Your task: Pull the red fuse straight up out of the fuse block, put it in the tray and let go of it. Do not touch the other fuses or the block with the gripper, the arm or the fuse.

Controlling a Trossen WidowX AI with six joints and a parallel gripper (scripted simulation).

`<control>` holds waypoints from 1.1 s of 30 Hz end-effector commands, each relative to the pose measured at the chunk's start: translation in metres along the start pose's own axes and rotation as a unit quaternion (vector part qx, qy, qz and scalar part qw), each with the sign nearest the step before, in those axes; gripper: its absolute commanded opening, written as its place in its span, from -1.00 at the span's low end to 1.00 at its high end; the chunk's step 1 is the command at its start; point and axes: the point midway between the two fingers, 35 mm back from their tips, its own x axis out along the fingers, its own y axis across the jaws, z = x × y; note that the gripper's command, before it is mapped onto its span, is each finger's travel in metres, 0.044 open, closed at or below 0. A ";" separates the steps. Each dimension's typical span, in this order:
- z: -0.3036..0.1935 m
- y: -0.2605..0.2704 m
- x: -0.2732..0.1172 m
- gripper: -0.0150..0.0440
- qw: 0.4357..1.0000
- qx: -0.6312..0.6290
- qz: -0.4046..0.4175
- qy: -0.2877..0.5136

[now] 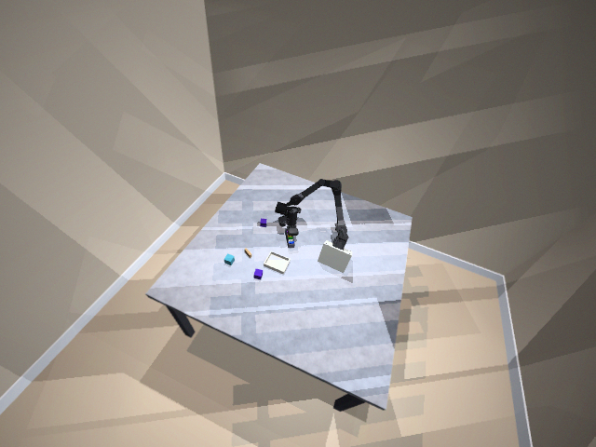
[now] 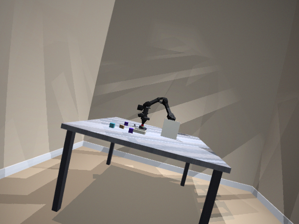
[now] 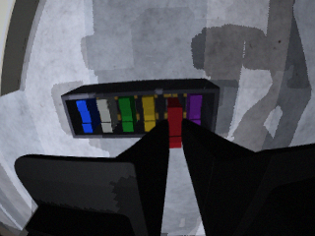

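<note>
The red fuse (image 3: 174, 129) (image 2: 142, 125) is between the fingertips of my gripper (image 3: 174, 126) (image 2: 143, 123), which is shut on it. The fuse stands raised above the black fuse block (image 3: 143, 85) (image 2: 143, 128) (image 1: 291, 246). In the wrist view it overlaps the block's near wall, and gold contacts show behind it. Its exact clearance over the block is hard to tell. Blue (image 3: 85, 115), white (image 3: 105, 115), green (image 3: 127, 114), yellow (image 3: 149, 113) and purple (image 3: 195, 108) fuses sit in the block. The cream tray (image 1: 273, 268) (image 2: 139, 131) is near the block and looks empty.
Purple cubes (image 1: 263, 222) (image 1: 258, 273), a cyan cube (image 1: 229, 259) (image 2: 111, 125) and a tan block (image 1: 248, 252) (image 2: 122, 126) lie around the tray and block. A pale upright panel (image 1: 334, 257) (image 2: 170, 129) stands by the arm's base.
</note>
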 end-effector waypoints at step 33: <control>0.000 0.001 -0.027 -0.49 1.000 0.001 0.001 -0.002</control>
